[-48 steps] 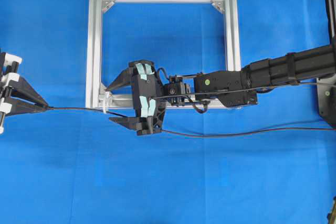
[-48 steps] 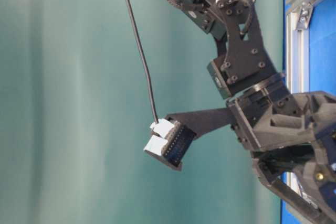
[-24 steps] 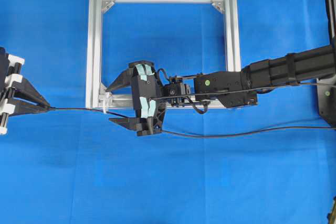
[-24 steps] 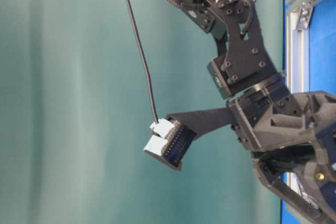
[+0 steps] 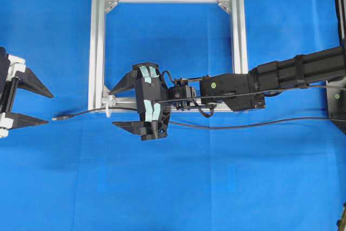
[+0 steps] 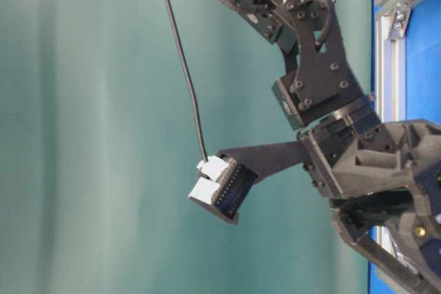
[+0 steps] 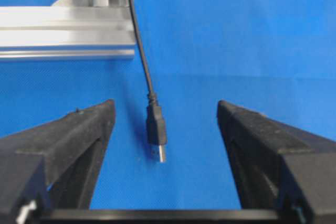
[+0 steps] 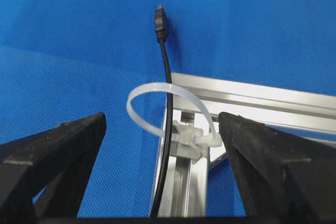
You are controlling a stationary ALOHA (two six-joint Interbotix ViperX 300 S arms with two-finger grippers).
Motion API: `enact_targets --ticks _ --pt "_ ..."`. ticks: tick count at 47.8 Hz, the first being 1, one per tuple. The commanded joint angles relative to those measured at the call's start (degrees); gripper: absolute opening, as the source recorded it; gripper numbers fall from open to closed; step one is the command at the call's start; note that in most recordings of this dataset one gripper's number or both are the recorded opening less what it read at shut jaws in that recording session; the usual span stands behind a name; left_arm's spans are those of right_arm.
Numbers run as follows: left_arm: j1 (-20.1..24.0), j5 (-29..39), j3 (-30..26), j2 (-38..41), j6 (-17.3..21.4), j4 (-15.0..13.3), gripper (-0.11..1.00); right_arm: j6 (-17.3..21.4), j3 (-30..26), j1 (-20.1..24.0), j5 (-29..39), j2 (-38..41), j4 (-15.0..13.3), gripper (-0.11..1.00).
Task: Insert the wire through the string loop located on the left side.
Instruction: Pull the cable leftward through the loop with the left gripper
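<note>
The wire (image 5: 81, 113) is a thin black cable that passes through the string loop (image 5: 110, 106) at the frame's lower left corner. Its plug (image 5: 58, 117) lies free on the blue mat, left of the loop. My left gripper (image 5: 47, 107) is open, with the plug (image 7: 156, 129) lying loose just beyond its fingertips and touching neither. My right gripper (image 5: 112, 107) is open too, straddling the loop. In the right wrist view the whitish loop (image 8: 147, 86) arches over the wire (image 8: 167, 77), and the right gripper (image 8: 161, 119) holds nothing.
The silver aluminium frame (image 5: 97, 47) lies on the blue mat, and its lower rail is under my right arm (image 5: 281, 74). The wire's tail (image 5: 259, 124) trails to the right edge. In the table-level view dark arm links (image 6: 317, 87) stand before a teal wall.
My left gripper has opened and let go of the plug, which now lies on the mat a little to the right. The wire has slackened. The right gripper has not moved.
</note>
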Motion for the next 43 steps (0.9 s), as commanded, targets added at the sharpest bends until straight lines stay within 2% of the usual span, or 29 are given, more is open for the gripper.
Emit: enact_targets --ticks 1,18,29,43 --pt "0.3 -0.2 -0.6 0.1 0.0 0.2 0.67 0.1 -1.0 0.2 -0.2 -2.6 0.2 0.95" --pt "0.7 -1.2 -1.7 -6.2 0.3 0.3 0.66 0.1 -0.9 -0.3 5.7 -8.9 0.2 0.95" --pt "2.5 -1.1 -2.7 -12.0 0.7 1.8 0.66 0.1 -0.8 -1.0 9.6 -13.7 0.2 0.95" --pt "4.1 -2.1 -2.8 -12.6 4.8 2.0 0.66 0.1 -0.3 -1.6 10.6 -16.2 0.3 0.95"
